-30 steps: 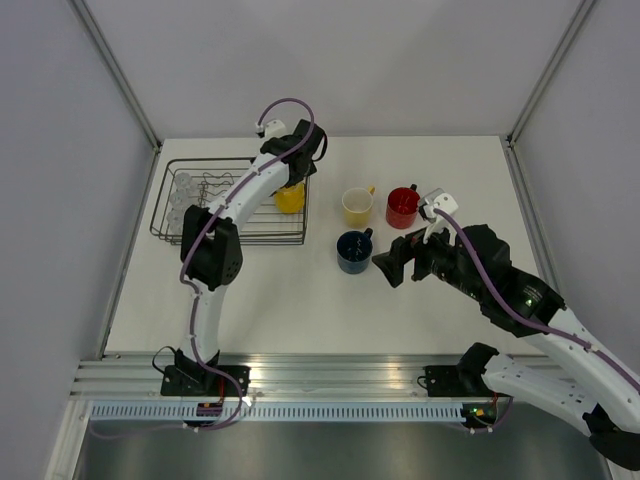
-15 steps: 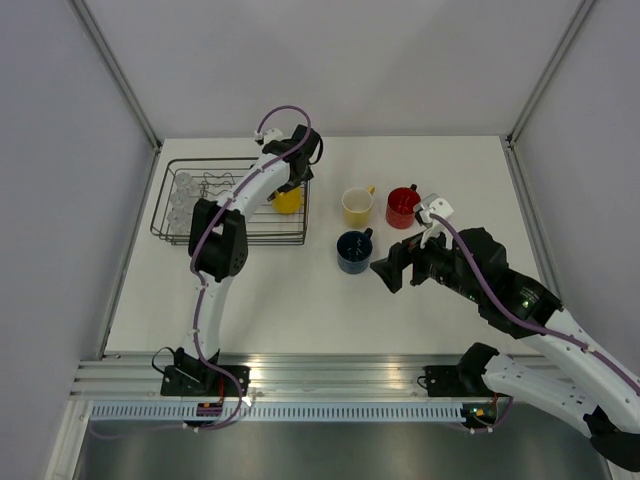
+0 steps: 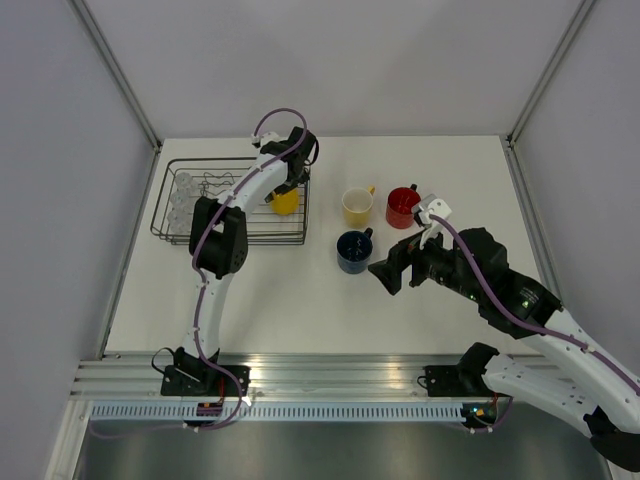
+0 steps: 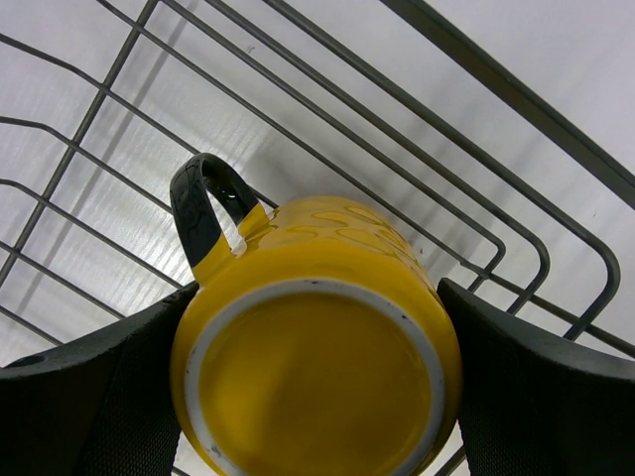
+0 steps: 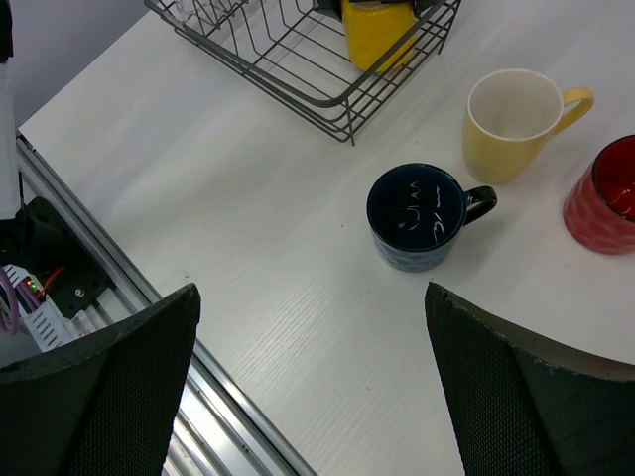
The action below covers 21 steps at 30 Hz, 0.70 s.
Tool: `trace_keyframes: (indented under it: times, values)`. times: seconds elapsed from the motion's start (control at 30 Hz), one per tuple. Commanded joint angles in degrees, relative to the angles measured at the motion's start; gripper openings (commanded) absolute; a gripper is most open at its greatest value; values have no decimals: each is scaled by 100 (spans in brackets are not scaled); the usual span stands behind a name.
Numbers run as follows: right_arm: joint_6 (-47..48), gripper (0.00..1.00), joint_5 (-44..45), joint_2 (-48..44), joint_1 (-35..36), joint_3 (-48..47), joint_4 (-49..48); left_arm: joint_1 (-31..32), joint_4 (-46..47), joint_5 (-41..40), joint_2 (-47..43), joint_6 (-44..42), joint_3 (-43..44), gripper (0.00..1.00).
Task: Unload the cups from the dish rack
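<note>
The bright yellow mug (image 3: 285, 202) stands upside down in the right end of the black wire dish rack (image 3: 200, 237). My left gripper (image 3: 288, 186) is over it. In the left wrist view the gripper (image 4: 313, 302) has a finger pressed on each side of the mug (image 4: 317, 357), above the rack wires (image 4: 496, 74). Clear glass tumblers (image 3: 182, 195) sit at the rack's left end. The pale cream mug (image 3: 357, 206), red mug (image 3: 402, 207) and dark blue mug (image 3: 353, 250) stand upright on the table. My right gripper (image 3: 390, 272) is open and empty, just right of the blue mug (image 5: 417, 216).
The right wrist view (image 5: 310, 293) shows the rack's corner (image 5: 298, 89) with the yellow mug (image 5: 375, 30), the cream mug (image 5: 511, 119), the red mug (image 5: 605, 198) and the metal rail (image 5: 119, 288) at the table's near edge. White walls enclose the table.
My left wrist has drawn in and settled over the yellow mug, which shifted slightly left in the rack. My right gripper has barely moved beside the blue mug.
</note>
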<state>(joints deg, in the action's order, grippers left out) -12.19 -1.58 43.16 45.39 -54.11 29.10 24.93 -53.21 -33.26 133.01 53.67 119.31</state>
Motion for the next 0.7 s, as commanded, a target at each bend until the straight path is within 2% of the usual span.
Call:
trace_keyframes:
  times: [0.0,0.03,0.07,0.13,0.17,0.2,0.33,0.53,0.63,0.67]
  values:
    - [50,98,-70,-106,5,5,-230,-14,-32,126,15,-85,5,63]
    - [58,98,-70,-106,-3,5,-238,-23,-40,118,-99,-111,-65,55]
    - [58,98,-70,-114,5,14,-247,-23,-32,100,-161,-102,-109,40]
    - [32,98,-61,-132,5,23,-273,-23,4,82,-424,-154,-241,25]
    - [41,98,-70,-132,5,32,-282,-23,4,39,-521,-199,-259,8]
    - [32,98,-70,-141,-3,32,-291,-23,-5,30,-626,-216,-320,2]
    - [-29,98,-61,-176,5,102,-405,-23,231,-5,-1424,-391,-645,2]
    - [-205,98,123,-176,5,207,-651,-23,1075,556,-2559,-1034,-1436,2]
    - [-424,98,674,-176,-3,391,-870,-23,1637,1249,-3227,-1350,-1892,2]
    - [-521,98,773,-202,-3,453,-967,-23,2021,1712,-3559,-1420,-2050,2]
